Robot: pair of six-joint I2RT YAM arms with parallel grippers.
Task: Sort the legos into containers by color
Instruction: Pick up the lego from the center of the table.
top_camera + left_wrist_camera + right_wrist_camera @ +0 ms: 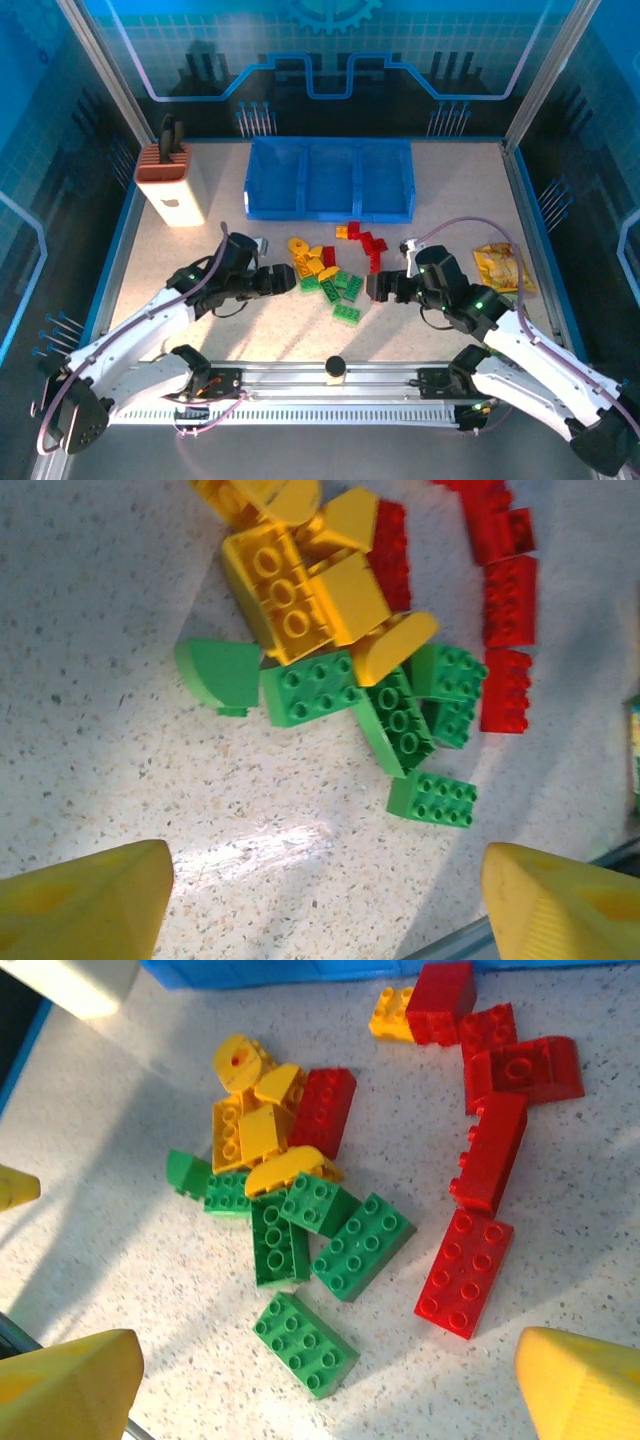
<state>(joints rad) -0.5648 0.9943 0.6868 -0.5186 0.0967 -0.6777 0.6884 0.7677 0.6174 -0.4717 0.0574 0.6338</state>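
**Figure.** Mixed legos (333, 268) lie in a loose heap on the bench (250, 335), just in front of the containers (330, 212). The three bins appear to hold nothing, so sorting is judged to be at its start. The left fingers (287, 281) and right fingers (373, 287) are placed on either side of the heap. Each pair is set apart with nothing between, a posture judged suited to choosing a first brick.

The overhead view gives the tray's position behind the heap. It also shows a knife block (172, 180) at far left and a snack packet (500, 266) at right, both well apart from the heap.

In the left wrist view, yellow and green bricks are resolved as touching and partly overlapping. In the right wrist view, the red bricks (480, 1160) are shown strung loosely along one side. A lone green brick (305, 1345) lies free, nearest the fingers.
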